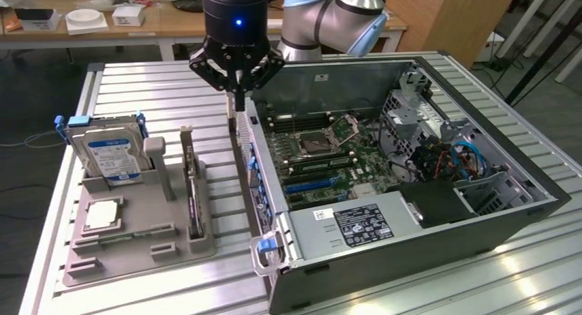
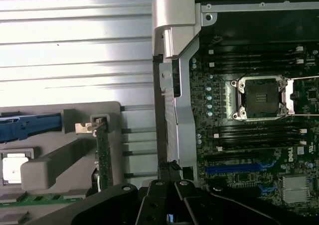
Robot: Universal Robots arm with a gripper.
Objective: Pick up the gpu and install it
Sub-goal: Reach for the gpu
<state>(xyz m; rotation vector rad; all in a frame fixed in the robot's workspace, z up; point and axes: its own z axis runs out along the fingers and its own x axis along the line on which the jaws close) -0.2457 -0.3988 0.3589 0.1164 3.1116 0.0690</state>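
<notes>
We have yet to pick anything up: our jaws are clenched on nothing, hanging over the rear wall of the computer case (image 1: 409, 274). The gpu (image 1: 193, 199) stands on edge in the gray tray (image 1: 127, 255) on the table (image 1: 155, 90), at seven o'clock from the jaws in the exterior view. Picking and installing both remain.
</notes>
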